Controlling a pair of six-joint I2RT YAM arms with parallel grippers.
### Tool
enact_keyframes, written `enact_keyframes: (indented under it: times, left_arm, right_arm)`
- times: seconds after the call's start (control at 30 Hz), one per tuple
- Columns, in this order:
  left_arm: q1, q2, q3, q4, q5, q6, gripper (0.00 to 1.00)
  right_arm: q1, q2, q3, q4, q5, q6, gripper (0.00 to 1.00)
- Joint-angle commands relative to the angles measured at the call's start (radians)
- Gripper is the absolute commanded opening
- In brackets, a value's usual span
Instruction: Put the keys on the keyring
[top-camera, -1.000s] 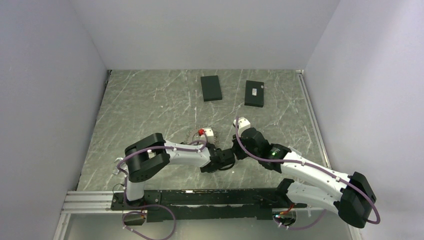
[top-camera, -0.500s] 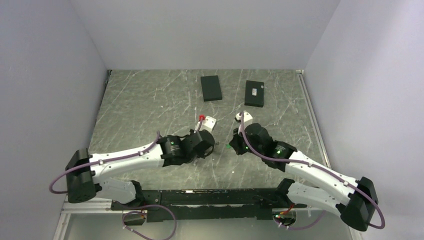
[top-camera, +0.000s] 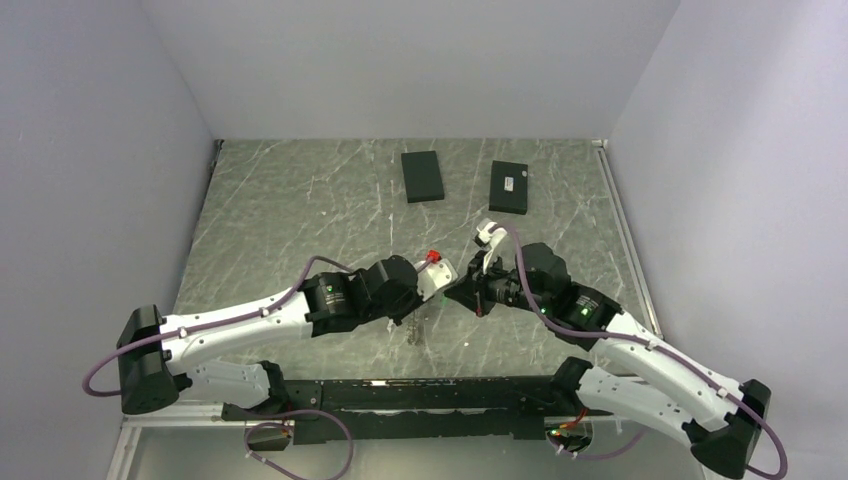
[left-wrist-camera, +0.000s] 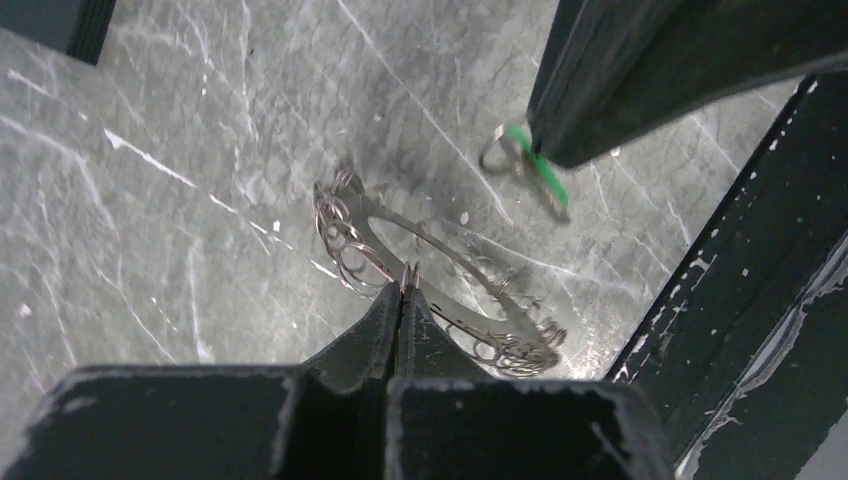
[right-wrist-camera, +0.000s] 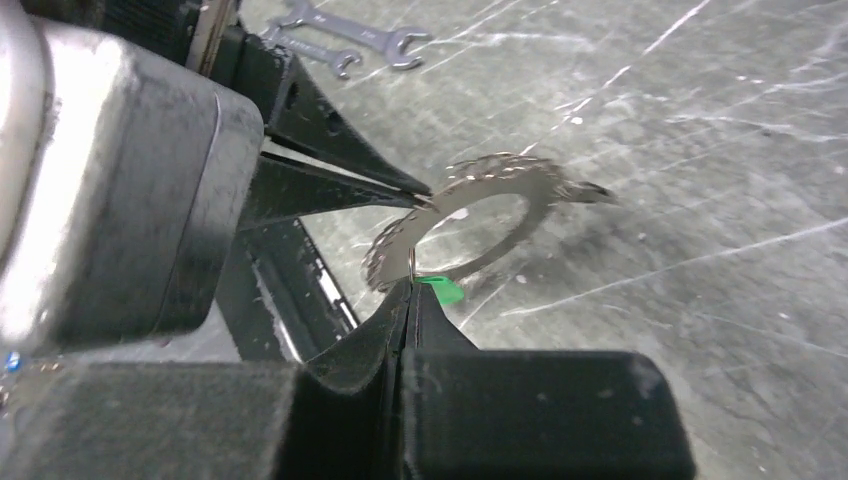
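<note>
The keyring (right-wrist-camera: 480, 215), a grey toothed ring with small wire loops on its rim, hangs tilted well above the marble. My left gripper (left-wrist-camera: 405, 272) is shut on its edge, and its fingertips (right-wrist-camera: 415, 195) also show in the right wrist view. My right gripper (right-wrist-camera: 411, 280) is shut on a small green-tagged key (right-wrist-camera: 440, 290) with a wire loop, held a little apart from the keyring. The left wrist view shows that key (left-wrist-camera: 540, 172) beside the keyring (left-wrist-camera: 440, 262). From above, the left gripper (top-camera: 446, 296) and the right gripper (top-camera: 468, 296) stand tip to tip.
Two small flat spanners (right-wrist-camera: 345, 45) lie on the table near the arms, hidden from above by the left arm. Two flat black boxes (top-camera: 422, 176) (top-camera: 509, 187) rest at the back. The black base rail (top-camera: 400, 395) runs along the near edge.
The left arm has unfolded and its gripper has risen and turned. The right gripper has come in to meet it. Both stay shut.
</note>
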Motion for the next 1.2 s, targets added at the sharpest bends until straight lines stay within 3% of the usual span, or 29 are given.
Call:
enact_keyframes:
  times: [0.0, 0.23, 1.17]
  left_arm:
    - [0.005, 0.000, 0.027, 0.099, 0.069, 0.144, 0.00]
    - [0.008, -0.021, -0.015, 0.174, 0.118, 0.154, 0.00]
    - [0.013, -0.045, -0.062, 0.217, 0.173, 0.119, 0.00]
  right_arm:
    - [0.003, 0.011, 0.007, 0.039, -0.147, -0.001, 0.00]
    - [0.003, 0.077, -0.001, 0.053, -0.146, 0.018, 0.00]
    - [0.003, 0.218, -0.006, 0.127, -0.169, 0.023, 0.00]
